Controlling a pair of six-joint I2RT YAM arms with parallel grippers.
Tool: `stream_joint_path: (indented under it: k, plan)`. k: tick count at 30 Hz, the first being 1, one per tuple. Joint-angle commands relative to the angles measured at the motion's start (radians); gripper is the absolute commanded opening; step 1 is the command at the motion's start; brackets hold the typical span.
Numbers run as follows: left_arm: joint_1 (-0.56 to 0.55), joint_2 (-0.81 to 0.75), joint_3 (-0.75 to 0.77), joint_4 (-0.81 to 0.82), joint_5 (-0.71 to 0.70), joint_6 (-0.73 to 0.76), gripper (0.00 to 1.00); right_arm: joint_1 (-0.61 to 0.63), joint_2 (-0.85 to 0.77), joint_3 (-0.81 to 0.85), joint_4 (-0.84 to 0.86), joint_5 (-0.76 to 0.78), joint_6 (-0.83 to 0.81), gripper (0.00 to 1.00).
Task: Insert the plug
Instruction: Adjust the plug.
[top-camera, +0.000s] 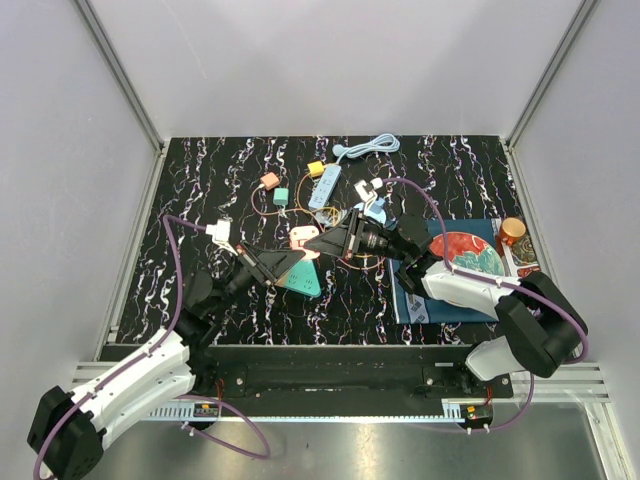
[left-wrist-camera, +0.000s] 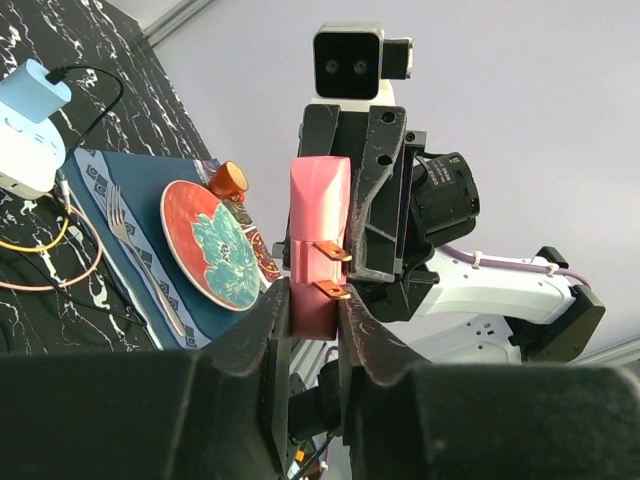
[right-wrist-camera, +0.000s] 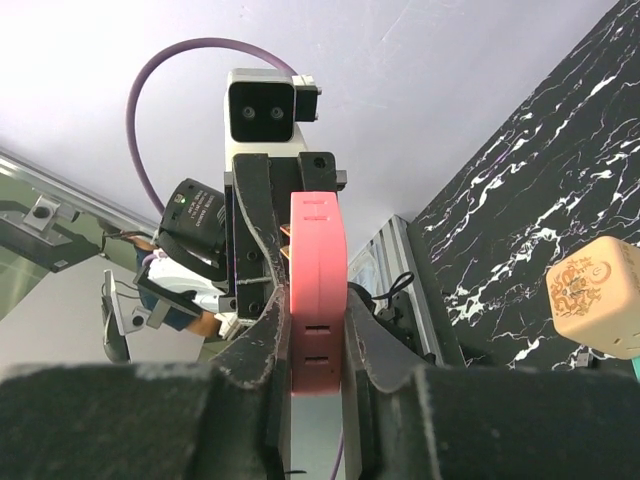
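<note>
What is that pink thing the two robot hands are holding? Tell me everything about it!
It is the plug, a smooth pink block with rounded edges that looks like plastic. Two flat brass prongs stick out of one side, and one narrow face has small slots. It is up in the air over the table. The left gripper pinches one end and the right gripper pinches the other. Nothing else touches it.

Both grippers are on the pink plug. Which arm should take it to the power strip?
Right, probably. The right gripper and left gripper both clamp the pink plug, but the right sits nearer the blue power strip, and the left's finger crowds a prong.
</note>
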Motion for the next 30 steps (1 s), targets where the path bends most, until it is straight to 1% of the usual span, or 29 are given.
stream_joint_path:
  k: [1,3,4,8,9,11,13,23,27,28,29,30]
  plan:
    - [0.000,0.008,0.007,0.101,0.057,0.017,0.08,-0.002,-0.023,0.011,0.035,0.004,-0.019,0.03]
    - [0.000,0.012,0.007,0.099,0.066,0.020,0.01,-0.002,-0.031,0.029,-0.022,0.002,-0.047,0.13]
    - [0.000,0.015,0.002,0.102,0.066,0.017,0.00,-0.004,-0.037,0.040,-0.042,-0.001,-0.059,0.25]
    - [0.000,0.024,0.000,0.110,0.077,0.020,0.00,-0.004,-0.051,0.098,-0.151,-0.024,-0.111,0.43]
    - [-0.002,0.029,0.004,0.113,0.083,0.023,0.00,-0.002,-0.051,0.109,-0.171,-0.033,-0.121,0.45]
    - [-0.002,0.040,0.013,0.116,0.091,0.025,0.00,-0.002,-0.046,0.132,-0.205,-0.048,-0.130,0.46]
    - [0.000,0.046,0.017,0.124,0.097,0.028,0.00,-0.004,-0.036,0.137,-0.200,-0.055,-0.122,0.46]
    - [0.000,0.057,0.046,0.111,0.089,0.056,0.00,0.004,0.015,0.141,-0.119,-0.130,-0.050,0.44]
    - [0.000,0.061,0.050,0.116,0.080,0.060,0.00,0.007,0.023,0.144,-0.120,-0.141,-0.049,0.43]
    - [0.000,0.063,0.051,0.113,0.080,0.062,0.00,0.008,0.024,0.141,-0.123,-0.139,-0.049,0.42]
    - [0.000,0.063,0.051,0.111,0.081,0.063,0.00,0.008,0.024,0.140,-0.127,-0.138,-0.055,0.35]
    - [0.000,0.066,0.054,0.110,0.084,0.068,0.00,0.007,0.020,0.140,-0.133,-0.136,-0.061,0.30]
